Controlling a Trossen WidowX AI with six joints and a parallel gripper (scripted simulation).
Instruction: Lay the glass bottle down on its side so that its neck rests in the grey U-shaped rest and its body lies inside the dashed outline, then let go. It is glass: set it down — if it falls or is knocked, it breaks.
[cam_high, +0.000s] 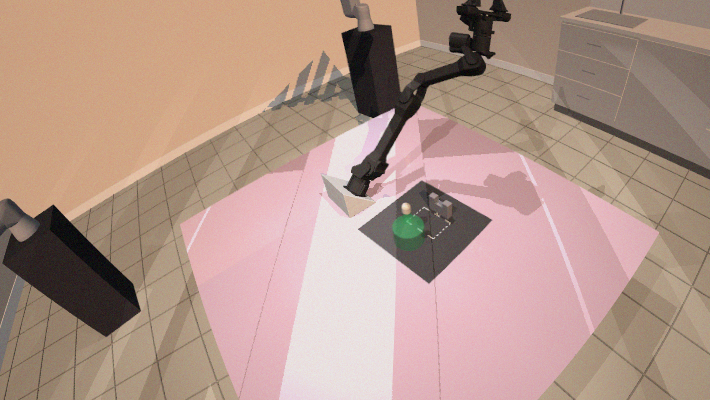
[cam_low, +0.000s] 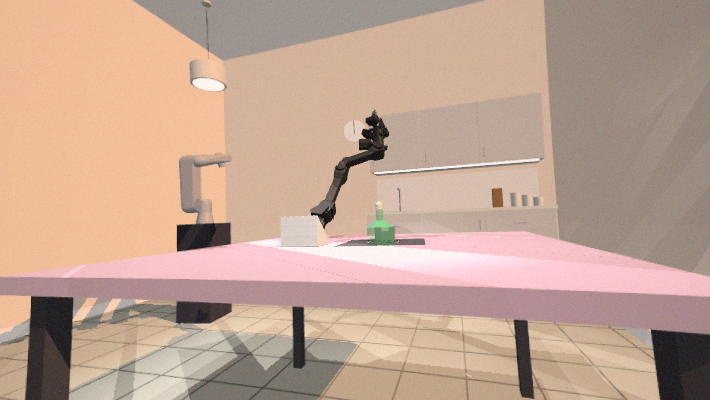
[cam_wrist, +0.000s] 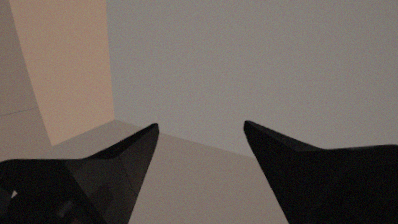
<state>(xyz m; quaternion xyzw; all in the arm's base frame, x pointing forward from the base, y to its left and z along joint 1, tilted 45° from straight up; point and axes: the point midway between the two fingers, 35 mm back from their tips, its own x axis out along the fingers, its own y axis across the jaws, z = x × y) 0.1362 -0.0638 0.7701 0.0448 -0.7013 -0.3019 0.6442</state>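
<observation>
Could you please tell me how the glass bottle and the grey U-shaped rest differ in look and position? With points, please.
The glass bottle (cam_high: 408, 234) (cam_low: 381, 233) is green and see-through, while the grey U-shaped rest (cam_high: 447, 209) is solid-looking. The bottle has a round body narrowing to a neck; the rest has two raised sides with a dip between them. The bottle stands taller than the low rest. Both are on the dark mat (cam_high: 429, 267).
</observation>
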